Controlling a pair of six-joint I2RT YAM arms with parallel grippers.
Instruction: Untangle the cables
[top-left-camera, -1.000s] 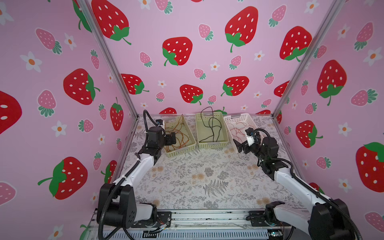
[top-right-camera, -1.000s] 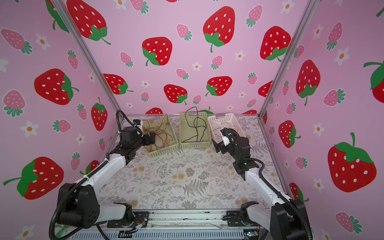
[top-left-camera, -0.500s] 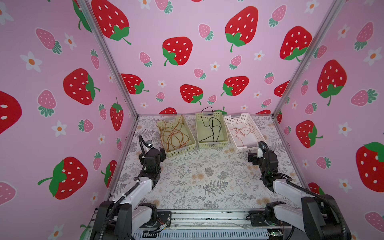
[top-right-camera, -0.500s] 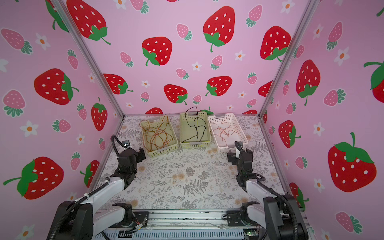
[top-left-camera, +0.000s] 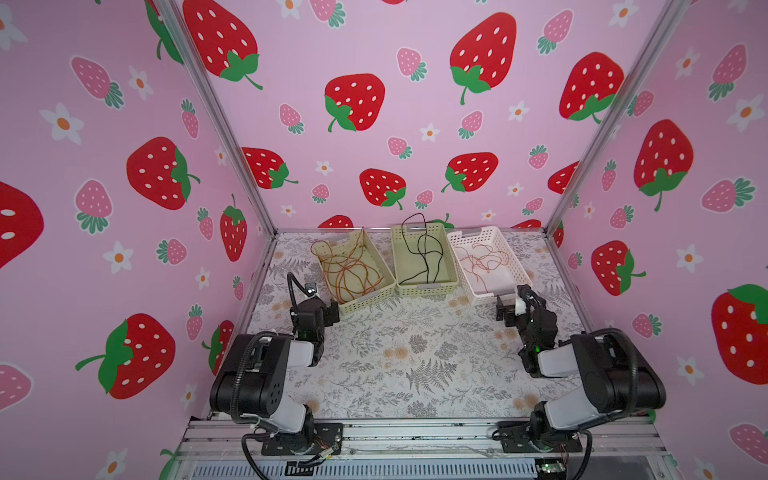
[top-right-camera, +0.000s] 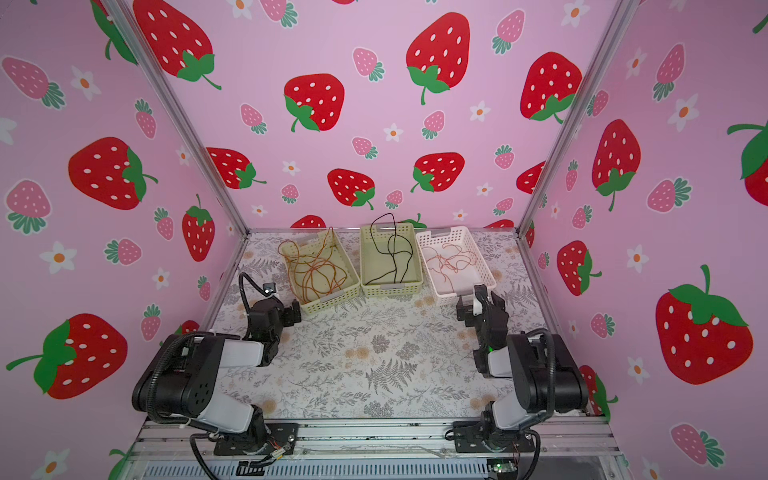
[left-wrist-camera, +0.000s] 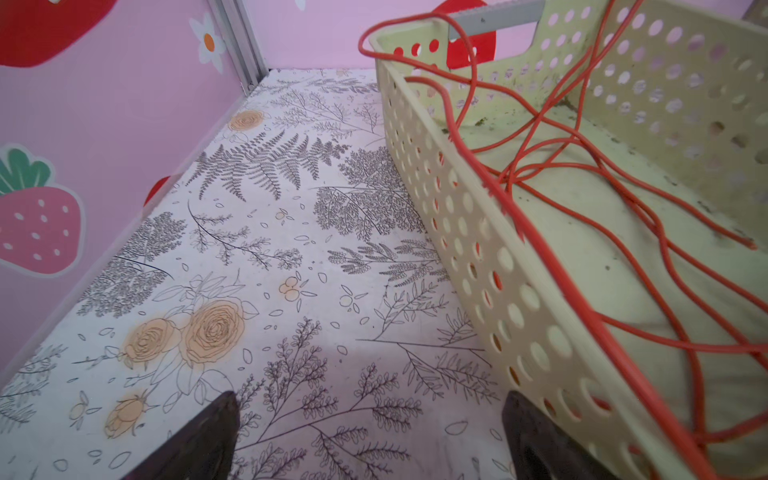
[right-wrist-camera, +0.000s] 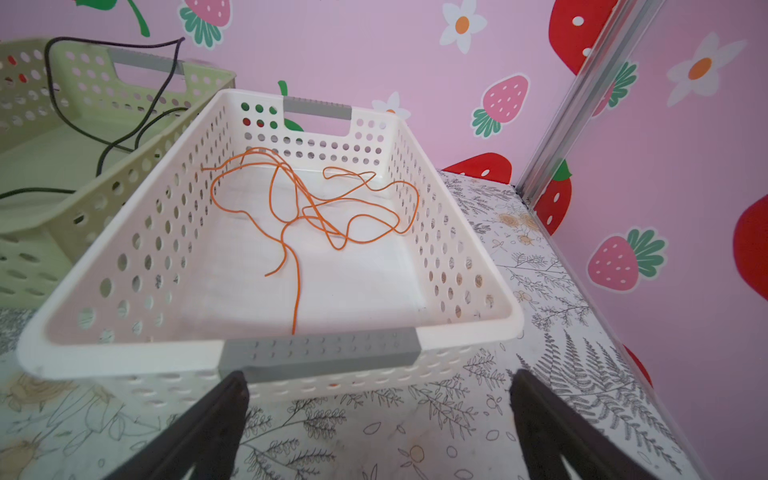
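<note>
One floral table (top-left-camera: 415, 361); cream basket (left-wrist-camera: 478, 257) at 11 o'clock, orange-brown cables (left-wrist-camera: 513, 176) looped inside, one over the rim; green basket (top-left-camera: 428, 286) at 12 o'clock, black cable (top-left-camera: 424, 254); white basket (right-wrist-camera: 124, 270) at 1 o'clock, orange cable (right-wrist-camera: 297, 286); left gripper (left-wrist-camera: 370, 399) and right gripper (right-wrist-camera: 380, 376), jaws wide apart, empty. I'd judge: pinch one free end, lift slowly.

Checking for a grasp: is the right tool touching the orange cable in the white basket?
Apart. The right wrist view shows the open right tool outside the white basket, while the orange cable lies inside on its floor.
</note>
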